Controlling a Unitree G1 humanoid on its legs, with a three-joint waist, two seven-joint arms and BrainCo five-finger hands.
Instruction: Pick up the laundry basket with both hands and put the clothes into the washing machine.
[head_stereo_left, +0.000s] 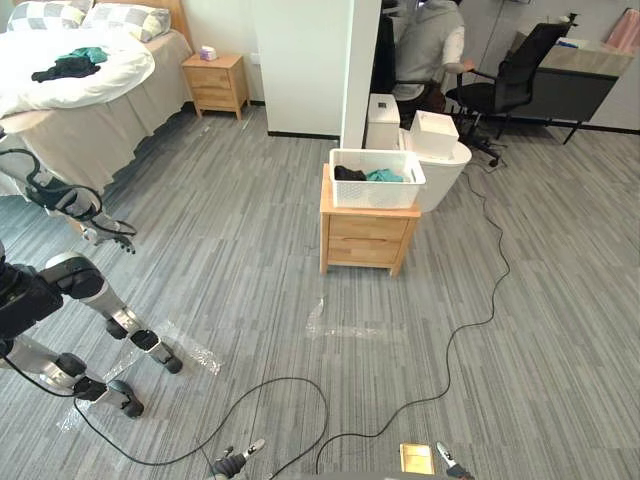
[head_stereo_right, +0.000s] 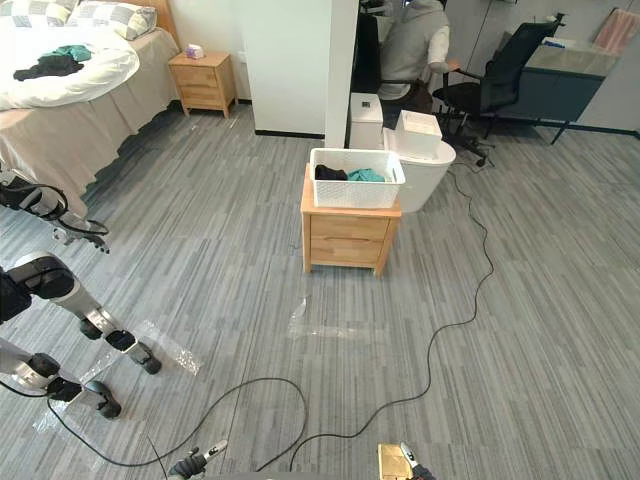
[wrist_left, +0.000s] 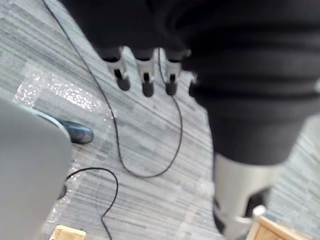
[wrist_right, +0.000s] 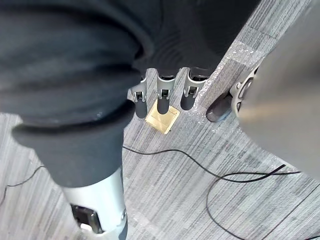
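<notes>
One laundry basket (head_stereo_left: 377, 180), one bed (head_stereo_left: 100, 78), two office chairs (head_stereo_left: 512, 72). Two wooden nightstands (head_stereo_left: 367, 234), centre and upper left; two pillows (head_stereo_left: 125, 20).

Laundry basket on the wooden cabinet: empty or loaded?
Loaded, partly: black and teal clothes lie inside the laundry basket, below its rim.

I see the washing machine (head_stereo_left: 446, 183) half hidden behind the laundry basket (head_stereo_left: 375, 192), whose wall covers most of the clothes (head_stereo_left: 384, 175).
</notes>
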